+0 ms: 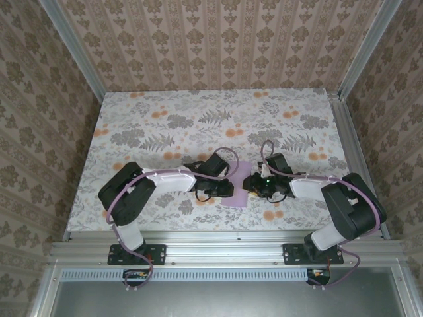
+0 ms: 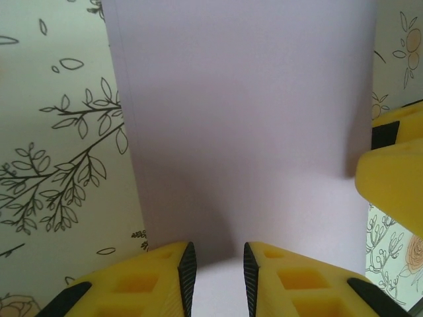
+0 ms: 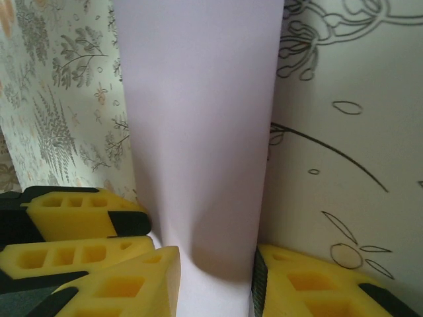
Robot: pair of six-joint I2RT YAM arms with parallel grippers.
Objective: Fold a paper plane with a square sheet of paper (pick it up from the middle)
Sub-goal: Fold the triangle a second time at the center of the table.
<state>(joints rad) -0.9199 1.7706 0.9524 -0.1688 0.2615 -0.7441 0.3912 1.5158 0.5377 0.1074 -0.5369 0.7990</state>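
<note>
Floral tablecloth (image 1: 165, 125) covered the table, with patterned wallpaper on the three walls around it. The lavender sheet (image 1: 238, 198) lay flat on the cloth near the front edge, midway between the two arm bases.

Both arms were folded inward over it. The left gripper (image 1: 223, 187) and right gripper (image 1: 255, 185) stood side by side, close together, fingers pointing down at the paper.

Left wrist view: sheet (image 2: 244, 132) was directly under the left gripper (image 2: 218, 254) and ran straight ahead of it. Paper showed on both sides of the fingers. Jaws were narrow with a slim gap and paper visible in it. Nothing looked clamped, but I couldn't rule out a light nip.

Right wrist view: sheet (image 3: 205, 119) ran straight ahead from the right gripper (image 3: 217, 261), and its near end sat in the gap. Jaws were partly open, a bit wider than the left's, and nothing was visibly held.

Key relation: the sheet read longer than wide, and its long axis pointed away from both grippers, towards the far wall. Both sets of jaws opened across the short axis.

My read is that it was still unfolded, since the top view showed one flat rectangle. Left gripper looked better centred over it, so a middle pinch looked like the left's job. Risk was dragging thin paper on the cloth instead of lifting it.
</note>
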